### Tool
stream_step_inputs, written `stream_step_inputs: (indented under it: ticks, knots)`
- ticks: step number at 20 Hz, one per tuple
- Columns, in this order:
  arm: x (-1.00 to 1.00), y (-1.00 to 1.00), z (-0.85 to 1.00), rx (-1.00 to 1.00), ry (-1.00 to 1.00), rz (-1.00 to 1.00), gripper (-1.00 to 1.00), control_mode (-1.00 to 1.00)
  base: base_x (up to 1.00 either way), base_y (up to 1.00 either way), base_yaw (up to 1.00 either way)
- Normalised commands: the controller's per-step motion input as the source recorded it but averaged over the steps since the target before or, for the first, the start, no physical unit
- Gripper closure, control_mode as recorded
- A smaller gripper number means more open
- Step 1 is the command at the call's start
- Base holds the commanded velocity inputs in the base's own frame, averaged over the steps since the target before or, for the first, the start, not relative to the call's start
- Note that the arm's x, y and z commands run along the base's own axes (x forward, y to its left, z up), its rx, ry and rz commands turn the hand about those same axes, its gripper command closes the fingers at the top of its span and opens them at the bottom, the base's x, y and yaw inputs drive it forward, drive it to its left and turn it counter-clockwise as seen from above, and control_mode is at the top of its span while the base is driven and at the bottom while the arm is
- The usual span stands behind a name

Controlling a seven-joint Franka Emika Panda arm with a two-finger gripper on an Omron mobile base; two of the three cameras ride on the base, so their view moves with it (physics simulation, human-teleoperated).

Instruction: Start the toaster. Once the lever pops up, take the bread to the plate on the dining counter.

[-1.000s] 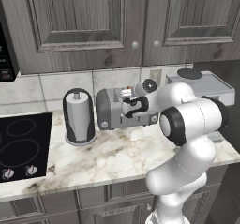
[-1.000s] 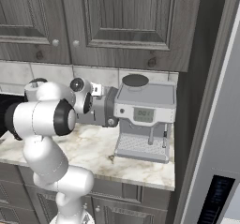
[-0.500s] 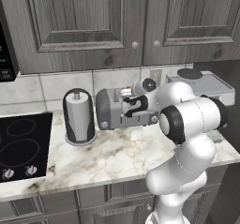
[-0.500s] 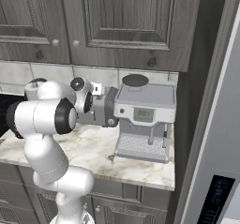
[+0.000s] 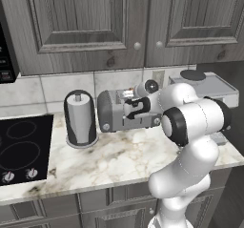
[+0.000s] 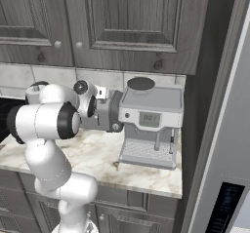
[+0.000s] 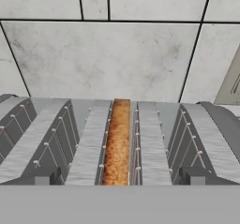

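1 bread point(image 7: 116, 143) slice seated edge-up in toaster point(image 5: 114, 112) slot. Gripper point(image 5: 129, 108) at toaster front, jaws wide apart, holding nothing. Coffee machine point(image 6: 150, 122) beside.

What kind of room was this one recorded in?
A rendered home kitchen, by the look of it: a marble worktop under grey wood cabinets, with a black cooktop, a toaster and a coffee machine on it.
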Motion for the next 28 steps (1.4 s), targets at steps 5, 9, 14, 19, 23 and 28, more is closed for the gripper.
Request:
stream_step_inputs:
  ticks: [5,9,14,19,23,28]
  knots:
    - [0.0,0.0,-0.06,0.0,0.01,0.0,-1.0,-1.0,0.0,0.0,0.0]
    - [0.0,0.0,-0.04,0.0,0.01,0.0,-1.0,-1.0,0.0,0.0,0.0]
    - [0.01,0.0,-0.04,0.0,0.01,0.0,-1.0,-1.0,0.0,0.0,0.0]
    - [0.06,0.0,0.0,0.0,0.0,0.0,-1.0,-1.0,0.0,0.0,0.0]
    - [0.05,0.0,0.0,0.0,0.0,0.0,-1.0,-1.0,0.0,0.0,0.0]
    - [0.01,0.0,0.0,0.0,0.01,0.0,-1.0,-1.0,0.0,0.0,0.0]
